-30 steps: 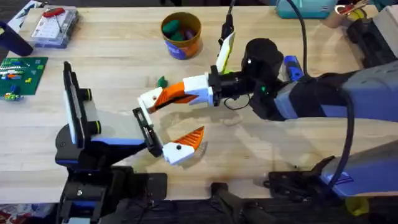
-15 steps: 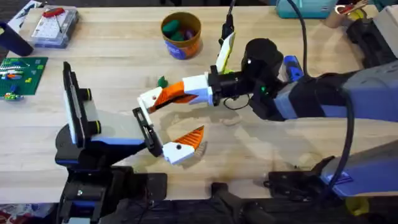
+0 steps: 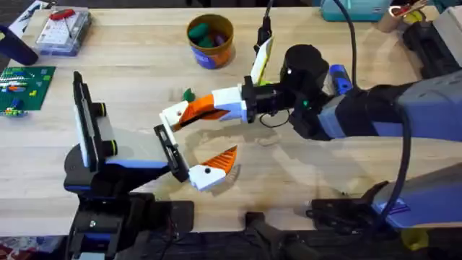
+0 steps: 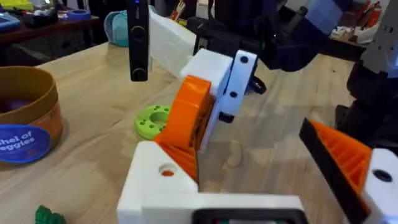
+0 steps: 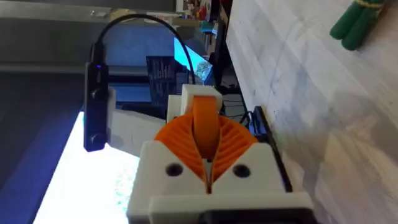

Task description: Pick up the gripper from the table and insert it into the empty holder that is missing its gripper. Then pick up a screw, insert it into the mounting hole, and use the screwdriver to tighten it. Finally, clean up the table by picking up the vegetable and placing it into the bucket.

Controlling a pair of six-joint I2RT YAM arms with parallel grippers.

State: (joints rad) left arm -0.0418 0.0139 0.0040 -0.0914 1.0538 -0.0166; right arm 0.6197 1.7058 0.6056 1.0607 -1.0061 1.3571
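Even bright light, soft shadows on the table (image 3: 130, 79); wrist views blur nearby.

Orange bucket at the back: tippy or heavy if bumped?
The bucket stands upright and looks about as wide as tall, so it would probably slide rather than tip. It holds just a few small toy vegetables, so it is likely light. Its smooth round wall may slip in a pinch.

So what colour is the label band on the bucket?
Blue, on the orange-brown bucket; clearest in the left wrist view.
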